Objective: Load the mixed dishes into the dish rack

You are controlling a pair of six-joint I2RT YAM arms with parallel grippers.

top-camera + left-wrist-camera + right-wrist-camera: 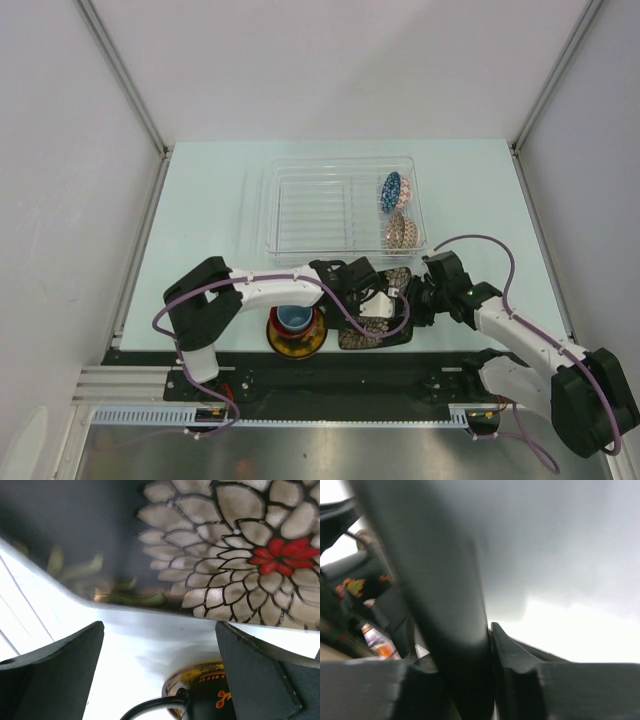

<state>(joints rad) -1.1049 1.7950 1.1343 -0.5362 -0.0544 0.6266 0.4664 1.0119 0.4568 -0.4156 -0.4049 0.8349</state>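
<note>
The square black white-flowered plate (392,280) is tilted at the near table edge; it fills the top of the left wrist view (225,555). My right gripper (416,300) is shut on its right edge, and the dark plate (445,580) sits between the jaws (487,645). My left gripper (368,300) is open beside the plate, its fingers (55,670) apart and empty. The yellow-and-dark saucer (300,342) carries a cup with a light-blue inside (293,318); the left wrist view shows it dark-sided with a thin handle (235,705). The see-through dish rack (300,205) holds the blue-patterned bowl (390,190) on edge.
A second flower-patterned dish (402,232) lies in the rack's right end below the bowl. The rack's ribbed left part (310,210) holds nothing. White walls and metal posts (120,75) ring the table. The black base rail (340,385) runs along the near edge.
</note>
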